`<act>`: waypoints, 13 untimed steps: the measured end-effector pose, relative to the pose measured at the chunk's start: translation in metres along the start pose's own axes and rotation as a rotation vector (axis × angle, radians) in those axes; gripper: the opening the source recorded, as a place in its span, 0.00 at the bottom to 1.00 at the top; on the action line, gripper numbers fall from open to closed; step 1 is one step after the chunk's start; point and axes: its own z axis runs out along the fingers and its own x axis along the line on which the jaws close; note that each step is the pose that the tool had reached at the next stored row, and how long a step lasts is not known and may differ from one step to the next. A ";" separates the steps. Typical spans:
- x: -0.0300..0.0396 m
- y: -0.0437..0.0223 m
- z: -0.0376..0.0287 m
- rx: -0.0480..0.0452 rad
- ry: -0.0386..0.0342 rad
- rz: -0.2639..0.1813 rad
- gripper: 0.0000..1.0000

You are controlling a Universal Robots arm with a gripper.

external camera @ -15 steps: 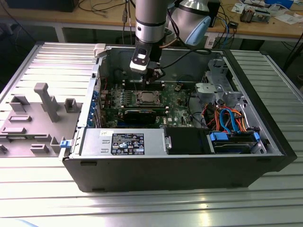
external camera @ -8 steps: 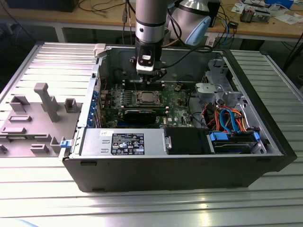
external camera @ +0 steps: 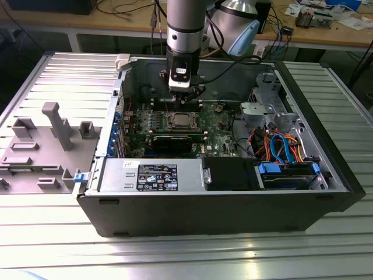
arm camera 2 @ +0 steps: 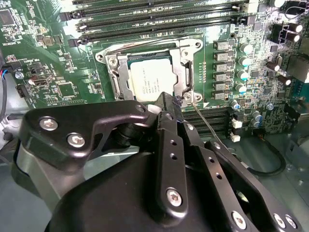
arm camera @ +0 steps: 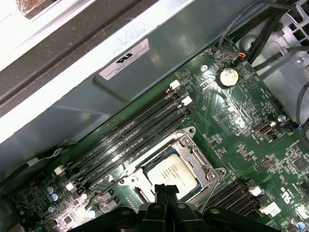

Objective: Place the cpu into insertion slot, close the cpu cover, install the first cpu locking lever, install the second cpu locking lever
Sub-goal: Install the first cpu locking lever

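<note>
gripper (external camera: 185, 93): just above the insertion slot (external camera: 167, 123)
cpu (external camera: 178, 121): in the slot
computer case (external camera: 221, 204): open, mid-bench (external camera: 175, 254)

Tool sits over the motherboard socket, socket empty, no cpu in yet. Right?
Not empty: the cpu lies in the insertion slot, as both wrist views show. The tool does sit over it.

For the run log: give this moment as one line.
cpu: seated in insertion slot | cpu cover: down over it | end effector: shut, tip by socket edge, near thin metal lever
</note>
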 end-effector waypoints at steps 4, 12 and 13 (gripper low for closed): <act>0.0000 0.0000 0.0000 0.0002 0.0003 -0.019 0.11; 0.0000 0.0000 -0.0005 -0.0104 -0.0153 -0.100 0.11; 0.0000 0.0000 -0.0017 -0.0125 -0.0183 -0.100 0.11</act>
